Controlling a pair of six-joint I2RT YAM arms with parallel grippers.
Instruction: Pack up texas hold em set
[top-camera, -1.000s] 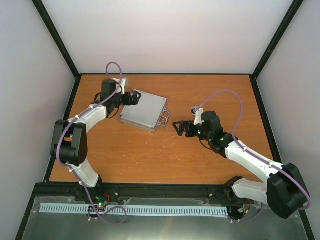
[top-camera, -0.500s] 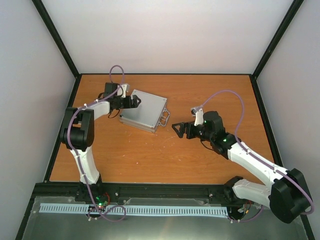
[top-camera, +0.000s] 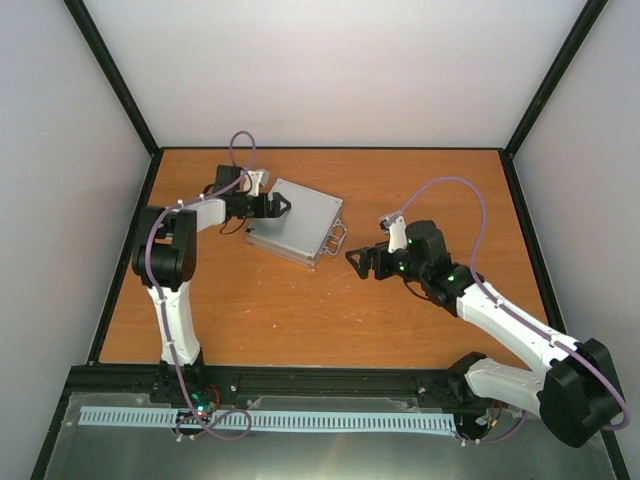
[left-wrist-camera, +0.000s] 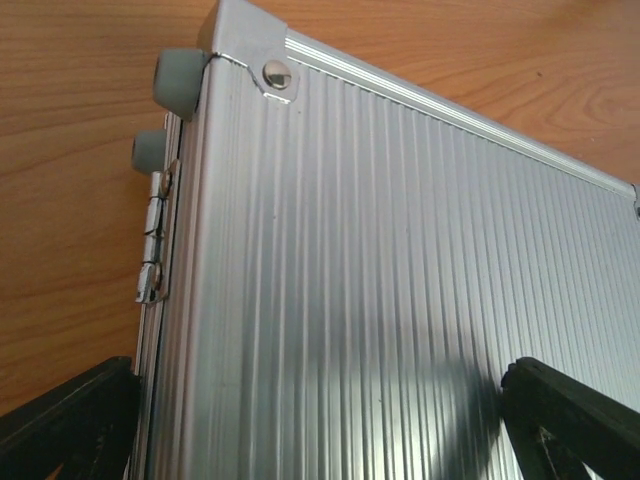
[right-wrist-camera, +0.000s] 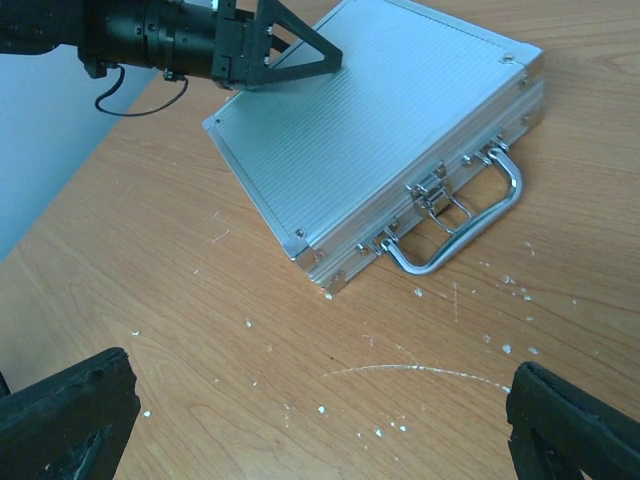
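The silver aluminium case (top-camera: 297, 222) lies closed on the table, its metal handle (top-camera: 335, 240) facing my right arm. My left gripper (top-camera: 272, 206) is open at the case's far left corner. In the left wrist view the ribbed lid (left-wrist-camera: 400, 280) fills the frame between the gripper's (left-wrist-camera: 320, 430) spread fingers (left-wrist-camera: 70, 420), with the hinge (left-wrist-camera: 155, 240) at the left. My right gripper (top-camera: 362, 262) is open and empty, just right of the handle. The right wrist view shows the case (right-wrist-camera: 370, 130), handle (right-wrist-camera: 470, 220) and latches. Cards, chips, triangle, buttons and die are out of view.
The wooden table (top-camera: 400, 310) is walled by white panels with black posts. White specks and a scratch mark the wood (right-wrist-camera: 430, 370) in front of the case. The black rail of the arm bases (top-camera: 320, 380) runs along the near edge.
My left gripper has moved right onto the case's corner, and the case has shifted slightly right and turned a little. My right gripper has barely moved.
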